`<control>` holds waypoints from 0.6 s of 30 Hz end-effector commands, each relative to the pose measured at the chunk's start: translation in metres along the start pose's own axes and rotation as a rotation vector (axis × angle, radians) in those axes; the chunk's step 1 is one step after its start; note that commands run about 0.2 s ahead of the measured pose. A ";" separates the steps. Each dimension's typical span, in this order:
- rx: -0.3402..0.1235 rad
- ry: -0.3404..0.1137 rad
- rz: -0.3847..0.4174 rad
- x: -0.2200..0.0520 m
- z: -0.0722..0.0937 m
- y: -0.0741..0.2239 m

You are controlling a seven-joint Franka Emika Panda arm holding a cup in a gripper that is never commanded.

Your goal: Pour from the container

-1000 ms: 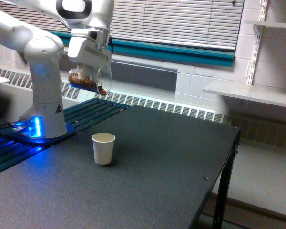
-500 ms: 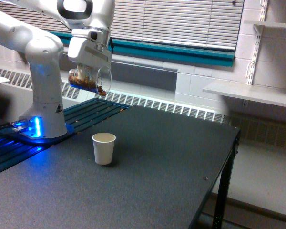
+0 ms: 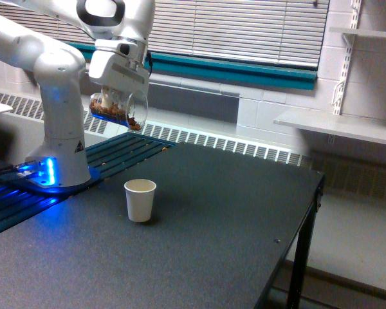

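Now, change: the container point(image 3: 119, 108) has been lifted slightly and drawn a touch toward the exterior view's left — no pour seen yet
Gripper point(image 3: 116, 96): closed around the container from above
Container: held high above the table point(image 3: 244, 219); paper cup point(image 3: 140, 200) well below
Axis: long axis near horizontal; mouth turned to the exterior view's right, slightly down — brown bits gathered along the lower side
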State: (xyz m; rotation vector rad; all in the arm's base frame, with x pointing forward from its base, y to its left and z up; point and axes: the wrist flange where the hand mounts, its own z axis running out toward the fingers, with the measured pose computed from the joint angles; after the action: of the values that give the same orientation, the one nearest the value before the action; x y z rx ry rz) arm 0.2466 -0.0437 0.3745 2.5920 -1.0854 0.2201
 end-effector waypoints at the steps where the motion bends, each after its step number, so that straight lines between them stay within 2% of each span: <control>1: -0.028 -0.013 -0.019 -0.011 0.009 0.000; 18: -0.046 -0.013 -0.039 -0.006 0.011 0.005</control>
State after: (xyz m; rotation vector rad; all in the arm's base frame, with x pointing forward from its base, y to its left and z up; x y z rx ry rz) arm 0.2441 -0.0491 0.3742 2.5812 -1.0819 0.1970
